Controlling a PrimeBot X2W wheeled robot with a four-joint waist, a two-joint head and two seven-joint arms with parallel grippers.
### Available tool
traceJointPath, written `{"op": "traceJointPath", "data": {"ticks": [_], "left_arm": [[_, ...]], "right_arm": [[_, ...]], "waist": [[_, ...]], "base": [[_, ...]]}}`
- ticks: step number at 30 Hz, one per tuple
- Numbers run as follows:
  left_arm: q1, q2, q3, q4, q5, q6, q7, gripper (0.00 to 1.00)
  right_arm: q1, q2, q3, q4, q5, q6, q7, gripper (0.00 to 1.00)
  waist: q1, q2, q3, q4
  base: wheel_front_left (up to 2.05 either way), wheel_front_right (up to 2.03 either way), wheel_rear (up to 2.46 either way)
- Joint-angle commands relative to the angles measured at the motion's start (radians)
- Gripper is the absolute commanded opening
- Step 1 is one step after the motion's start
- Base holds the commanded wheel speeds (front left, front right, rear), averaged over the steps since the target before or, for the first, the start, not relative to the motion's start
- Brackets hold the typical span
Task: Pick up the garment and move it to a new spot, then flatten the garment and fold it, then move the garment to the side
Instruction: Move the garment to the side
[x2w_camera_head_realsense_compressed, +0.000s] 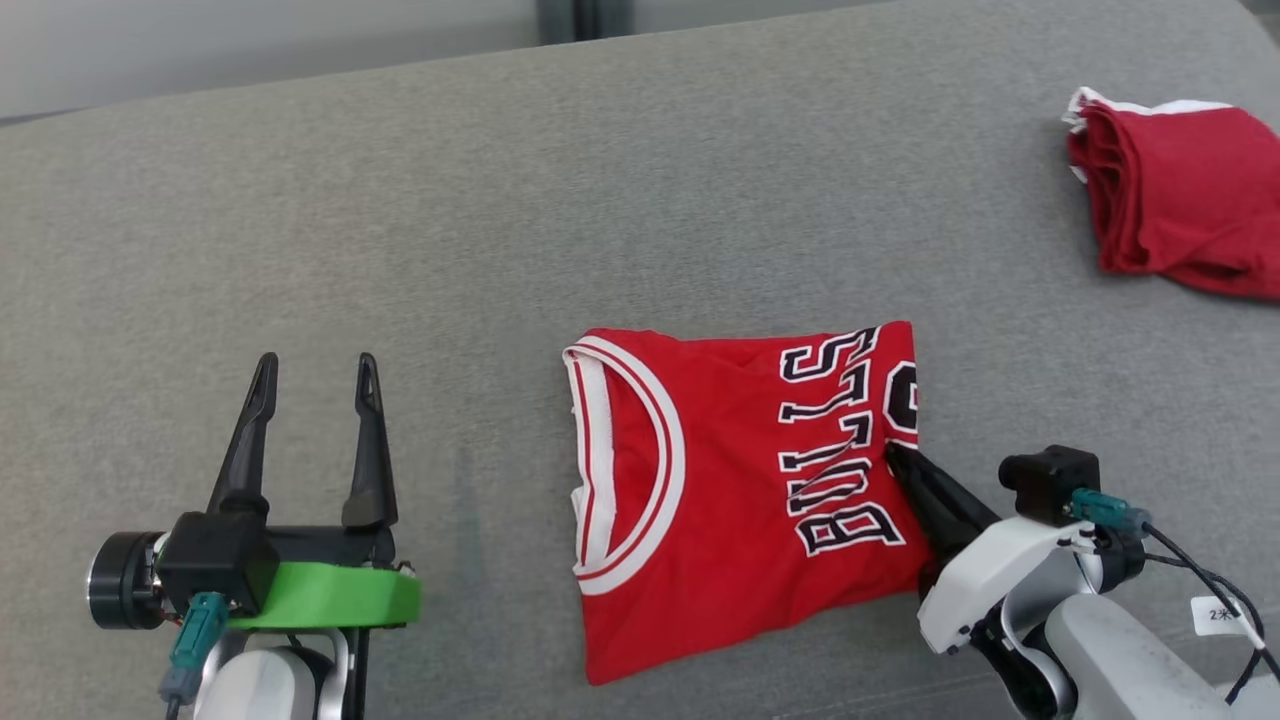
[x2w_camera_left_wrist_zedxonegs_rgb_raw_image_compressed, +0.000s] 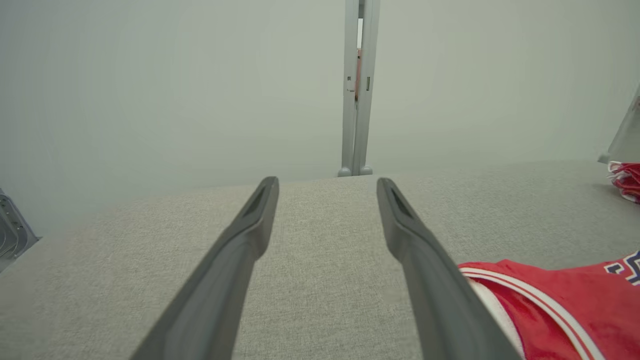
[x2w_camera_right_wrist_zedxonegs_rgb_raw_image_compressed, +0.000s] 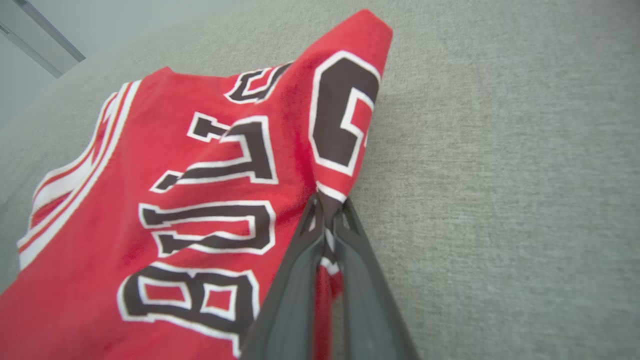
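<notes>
The garment (x2w_camera_head_realsense_compressed: 720, 480) is a red jersey with white trim and black "BULLS" lettering, folded into a rough rectangle on the grey surface, centre-right of the head view. My right gripper (x2w_camera_head_realsense_compressed: 893, 455) is shut on its right edge. In the right wrist view the two dark fingers (x2w_camera_right_wrist_zedxonegs_rgb_raw_image_compressed: 327, 210) pinch the red cloth (x2w_camera_right_wrist_zedxonegs_rgb_raw_image_compressed: 200, 165) between them, beside the number. To the left of the garment my left gripper (x2w_camera_head_realsense_compressed: 318, 375) stands open with nothing in it. Its wrist view shows the spread gripper (x2w_camera_left_wrist_zedxonegs_rgb_raw_image_compressed: 327, 185) above bare cloth surface, with the garment's collar (x2w_camera_left_wrist_zedxonegs_rgb_raw_image_compressed: 550, 300) at lower right.
A second red garment (x2w_camera_head_realsense_compressed: 1180, 190) lies folded at the far right, also seen as a red pile (x2w_camera_left_wrist_zedxonegs_rgb_raw_image_compressed: 625, 180) in the left wrist view. The grey surface (x2w_camera_head_realsense_compressed: 500, 250) stretches wide to the back and left. A pale wall and a post (x2w_camera_left_wrist_zedxonegs_rgb_raw_image_compressed: 357, 90) stand behind.
</notes>
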Motion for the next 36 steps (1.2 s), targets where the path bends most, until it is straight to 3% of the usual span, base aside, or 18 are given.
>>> {"op": "traceJointPath", "data": {"ticks": [1,11,24,32,36], "left_arm": [[-0.017,0.012,0.000,-0.005,0.004,-0.003,0.000,1.00],[-0.077,0.032,-0.019,-0.046,0.023,-0.013,0.025,1.00],[-0.246,0.053,-0.076,-0.096,0.073,-0.050,0.064,1.00],[-0.317,0.051,-0.113,-0.118,0.100,-0.064,0.079,1.00],[-0.342,0.051,-0.125,-0.120,0.104,-0.070,0.080,1.00]], "right_arm": [[-0.020,-0.012,-0.002,0.000,0.005,-0.002,-0.002,0.00],[-0.177,-0.079,-0.027,0.010,0.023,-0.002,0.005,0.00],[-0.631,-0.232,-0.112,0.214,0.054,-0.002,-0.043,0.00],[-0.693,-0.361,-0.237,0.334,0.082,-0.002,-0.077,0.00],[-0.680,-0.389,-0.281,0.409,0.085,-0.002,-0.086,0.00]], "waist": [[0.0000,0.0000,0.004,-0.113],[0.0000,0.0000,0.092,-0.208],[0.0000,0.0000,0.312,-0.159],[0.0000,0.0000,0.382,-0.129],[0.0000,0.0000,0.401,-0.117]], "base": [[0.00,0.00,0.00],[0.00,0.00,0.00],[0.00,0.00,0.00],[0.00,0.00,0.00],[0.00,0.00,0.00]]}}
